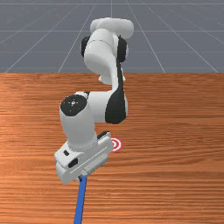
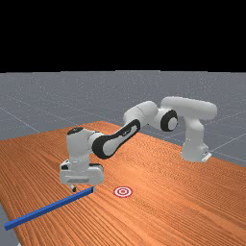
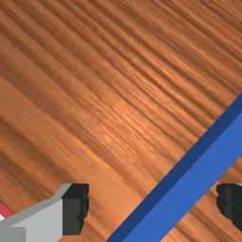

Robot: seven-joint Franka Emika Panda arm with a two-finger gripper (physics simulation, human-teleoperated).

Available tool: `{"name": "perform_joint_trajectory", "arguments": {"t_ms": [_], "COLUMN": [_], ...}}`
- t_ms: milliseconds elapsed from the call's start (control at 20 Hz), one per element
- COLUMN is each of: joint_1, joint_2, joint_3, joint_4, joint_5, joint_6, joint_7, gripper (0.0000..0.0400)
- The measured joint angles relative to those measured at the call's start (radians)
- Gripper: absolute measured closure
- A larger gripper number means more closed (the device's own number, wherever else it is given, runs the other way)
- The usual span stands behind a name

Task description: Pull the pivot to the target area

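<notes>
I should turn my gripper [image 3: 153, 206] until it squares up to the long sides of the blue bar [image 2: 49, 208], settle low, close evenly, then draw it slowly toward the target [image 2: 123, 192], lest it swing. I'm wide open, gripping nothing. The bar slants through the gap as I look down, its closer end near the target, the rest reaching away from the target.

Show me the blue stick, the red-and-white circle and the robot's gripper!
Blue stick [image 2: 49, 208]: far view, middle of its length.
Red-and-white circle [image 2: 123, 191]: far view, its centre.
Gripper [image 3: 152, 208]: wrist view, midway between open fingertips.
</notes>
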Motion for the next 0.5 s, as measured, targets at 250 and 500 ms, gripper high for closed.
{"name": "perform_joint_trajectory", "arguments": {"t_ms": [250, 500], "joint_1": [0.0, 0.006], "joint_2": [0.0, -0.037], "joint_3": [0.0, -0.01], "joint_4": [0.0, -0.081], "joint_5": [0.0, 0.016], "joint_6": [0.0, 0.047], "joint_7": [0.0, 0.084], "gripper": [0.0, 0.0]}}
